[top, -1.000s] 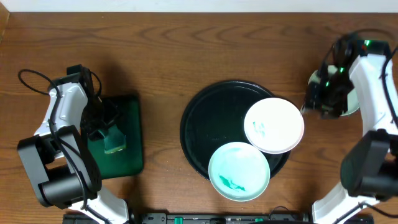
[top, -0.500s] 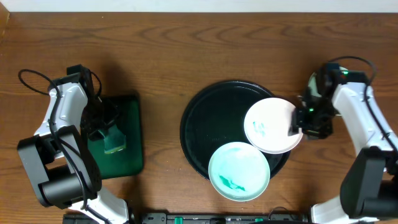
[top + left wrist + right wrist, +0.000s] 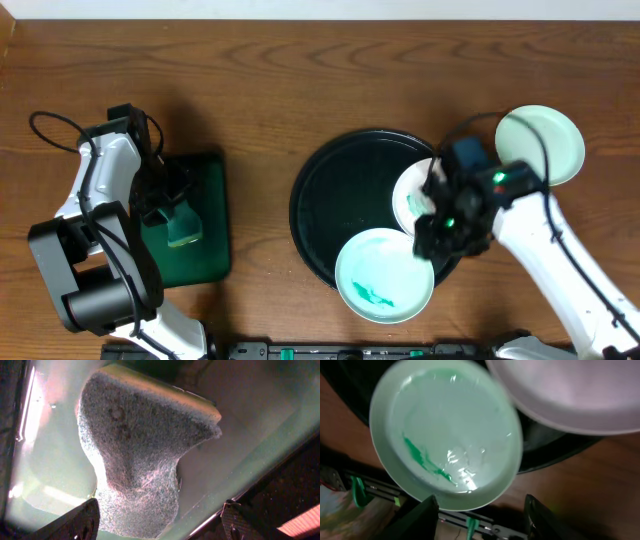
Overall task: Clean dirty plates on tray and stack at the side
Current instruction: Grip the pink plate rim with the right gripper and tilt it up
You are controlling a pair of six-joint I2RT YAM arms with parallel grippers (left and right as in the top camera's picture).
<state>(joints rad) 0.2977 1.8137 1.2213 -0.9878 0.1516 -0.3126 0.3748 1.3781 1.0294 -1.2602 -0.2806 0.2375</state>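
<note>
- Brown wooden table (image 3: 250,90): at left, the left gripper (image 3: 157,522) gapes wide over a grey sponge (image 3: 140,450), gripping nothing.
- At centre, the glossy black round tray (image 3: 325,200) carries a smeared mint-green plate (image 3: 384,275) and a white plate (image 3: 412,200).
- Above the smeared plate hovers the right gripper (image 3: 480,515), half-open and empty, probably fetching it. The next move is to pinch its rim.
- At upper right, a clean mint plate (image 3: 545,145) sits off the tray.

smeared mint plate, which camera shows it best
Right wrist: the mint plate fills the frame and its green smear is clear. Overhead shows it whole but small, overhanging the near edge of the tray, smear faint. Left wrist shows only a sponge, no plate.
</note>
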